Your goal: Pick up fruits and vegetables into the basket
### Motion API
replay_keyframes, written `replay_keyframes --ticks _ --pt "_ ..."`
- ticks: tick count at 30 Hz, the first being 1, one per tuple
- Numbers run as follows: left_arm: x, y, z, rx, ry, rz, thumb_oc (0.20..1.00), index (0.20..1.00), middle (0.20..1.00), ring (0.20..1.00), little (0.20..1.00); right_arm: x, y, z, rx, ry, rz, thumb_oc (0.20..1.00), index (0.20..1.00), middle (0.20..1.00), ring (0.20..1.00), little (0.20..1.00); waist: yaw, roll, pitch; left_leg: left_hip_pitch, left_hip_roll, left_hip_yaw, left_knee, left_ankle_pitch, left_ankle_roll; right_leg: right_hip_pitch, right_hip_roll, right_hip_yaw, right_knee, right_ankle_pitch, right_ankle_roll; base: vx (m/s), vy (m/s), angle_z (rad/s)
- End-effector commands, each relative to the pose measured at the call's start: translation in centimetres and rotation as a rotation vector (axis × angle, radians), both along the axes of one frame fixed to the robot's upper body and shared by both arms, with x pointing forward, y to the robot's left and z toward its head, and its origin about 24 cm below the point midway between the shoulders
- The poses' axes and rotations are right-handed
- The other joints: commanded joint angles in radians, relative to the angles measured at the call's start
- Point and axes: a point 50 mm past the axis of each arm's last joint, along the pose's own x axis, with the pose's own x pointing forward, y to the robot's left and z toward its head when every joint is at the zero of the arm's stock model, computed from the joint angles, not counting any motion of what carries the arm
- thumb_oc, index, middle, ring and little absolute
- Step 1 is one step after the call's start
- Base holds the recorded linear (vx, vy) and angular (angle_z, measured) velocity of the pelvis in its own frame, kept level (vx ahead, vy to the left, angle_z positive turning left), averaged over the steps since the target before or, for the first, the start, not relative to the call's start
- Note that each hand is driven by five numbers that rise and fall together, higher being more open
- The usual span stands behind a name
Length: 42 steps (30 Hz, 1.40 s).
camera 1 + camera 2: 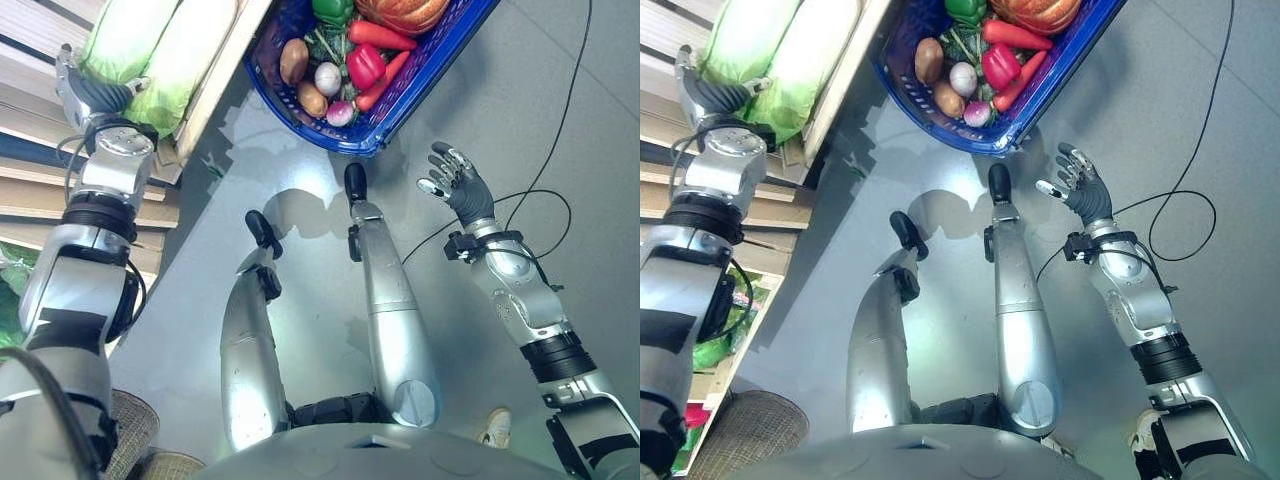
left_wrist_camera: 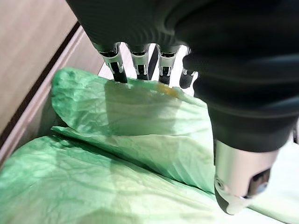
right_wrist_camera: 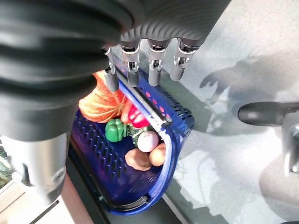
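Left hand (image 1: 88,92) fingers (image 2: 116,70) apparently straight, tips touching cabbage (image 2: 140,121); right hand (image 1: 1080,190) relaxed.

— How's the light?
— Bright, from above. It throws crisp dark shadows on the grey floor (image 1: 480,90) beside the blue basket (image 1: 420,75), with a pale sheen on the floor near them.
— Any glare?
— The pale cabbage (image 1: 150,50) on the shelf (image 1: 215,85) is nearly washed out.
— And up close?
— In the left wrist view the left hand (image 2: 243,70) is dark and soft; the cabbage leaves are sharper. The right hand (image 3: 56,70) looms blurred too.
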Motion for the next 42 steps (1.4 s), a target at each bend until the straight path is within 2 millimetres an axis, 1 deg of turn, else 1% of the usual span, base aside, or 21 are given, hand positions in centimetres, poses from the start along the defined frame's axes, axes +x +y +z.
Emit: replay_keyframes --ticks 1,8,13,15,18,27,35,36,37,38,42 --pt "-1.8 4.0 -0.4 -0.008 0.04 0.122 1.0 1.0 1.0 1.0 1.0 -0.8 -0.1 0.3 0.009 -0.02 0.039 1.0 1.0 1.0 1.0 1.0 -0.046 0.029 -0.029 -0.096 -0.03 0.011 0.04 -0.016 0.051 -0.003 0.043 -0.014 0.045 -0.1 0.045 0.02 0.08 -0.05" --pt "-1.7 4.5 -0.2 0.052 0.152 0.124 1.0 1.0 1.0 1.0 1.0 -0.6 -0.6 0.4 0.032 -0.001 0.047 1.0 1.0 1.0 1.0 1.0 -0.06 0.043 -0.029 -0.118 -0.039 0.014 0.052 -0.022 0.052 -0.035 0.044 0.011 0.043 -0.087 0.046 0.02 0.077 -0.05" --pt "-1.6 4.7 -0.3 0.057 0.239 0.097 1.0 1.0 1.0 1.0 1.0 -0.5 -0.9 0.3 0.045 0.013 0.05 1.0 1.0 1.0 1.0 1.0 -0.071 0.051 -0.029 -0.12 -0.042 0.02 0.053 -0.023 0.052 -0.045 0.041 0.024 0.034 -0.076 0.049 0.01 0.071 -0.03" --pt "-1.4 4.7 -0.8 0.008 0.292 0.069 1.0 1.0 1.0 1.0 1.0 -0.4 -0.9 0.2 0.048 0.017 0.056 1.0 1.0 1.0 1.0 1.0 -0.076 0.055 -0.029 -0.12 -0.042 0.026 0.049 -0.021 0.052 -0.05 0.039 0.029 0.029 -0.07 0.053 0.0 0.076 -0.02" --pt "-1.4 4.8 -1.1 0.02 0.364 0.055 1.0 1.0 1.0 1.0 1.0 -0.3 -1.1 0.3 0.056 0.019 0.057 1.0 1.0 1.0 1.0 1.0 -0.084 0.059 -0.029 -0.117 -0.043 0.032 0.042 -0.017 0.048 -0.051 0.033 0.034 0.011 -0.057 0.057 0.0 0.053 -0.06" --pt "-1.6 5.2 -1.9 -0.032 0.429 0.04 1.0 1.0 1.0 1.0 1.0 0.0 -1.6 0.9 0.059 0.021 0.05 1.0 1.0 1.0 1.0 1.0 -0.101 0.076 -0.029 -0.108 -0.046 0.051 0.037 -0.019 0.043 -0.056 0.02 0.053 -0.022 -0.036 0.063 0.01 0.053 -0.04" --pt "-1.8 5.5 -2.2 -0.069 0.465 0.041 1.0 1.0 1.0 1.0 1.0 0.1 -1.9 0.8 0.073 0.03 0.049 1.0 1.0 1.0 1.0 1.0 -0.11 0.077 -0.029 -0.111 -0.046 0.058 0.045 -0.025 0.044 -0.059 0.018 0.065 -0.036 -0.026 0.063 0.01 0.026 -0.03" --pt "-1.8 5.5 -2.4 -0.082 0.47 0.044 0.721 0.721 0.721 0.721 0.721 0.0 -2.0 0.7 0.08 0.031 0.047 1.0 1.0 1.0 1.0 1.0 -0.113 0.076 -0.029 -0.115 -0.046 0.058 0.05 -0.026 0.044 -0.062 0.019 0.069 -0.038 -0.023 0.062 0.0 0.0 0.0" --pt "-1.8 5.5 -2.5 -0.086 0.471 0.043 0.583 0.583 0.583 0.583 0.583 0.0 -2.0 0.7 0.081 0.031 0.048 1.0 1.0 1.0 1.0 1.0 -0.113 0.075 -0.029 -0.115 -0.045 0.058 0.05 -0.026 0.044 -0.062 0.019 0.07 -0.038 -0.023 0.062 0.0 0.0 0.0" --pt "-1.8 5.5 -2.5 -0.089 0.468 0.031 0.2 0.2 0.2 0.2 0.2 0.0 -1.9 0.6 0.087 0.033 0.049 1.0 1.0 1.0 1.0 1.0 -0.115 0.073 -0.029 -0.119 -0.045 0.058 0.054 -0.027 0.045 -0.064 0.02 0.072 -0.039 -0.022 0.061 0.01 0.002 -0.04" --pt "-1.8 5.4 -3.0 -0.113 0.466 0.022 0.2 0.2 0.2 0.2 0.2 0.0 -2.0 0.5 0.09 0.036 0.049 1.0 1.0 1.0 1.0 1.0 -0.116 0.07 -0.029 -0.124 -0.044 0.057 0.062 -0.032 0.047 -0.068 0.024 0.075 -0.036 -0.023 0.059 0.01 0.002 -0.03"
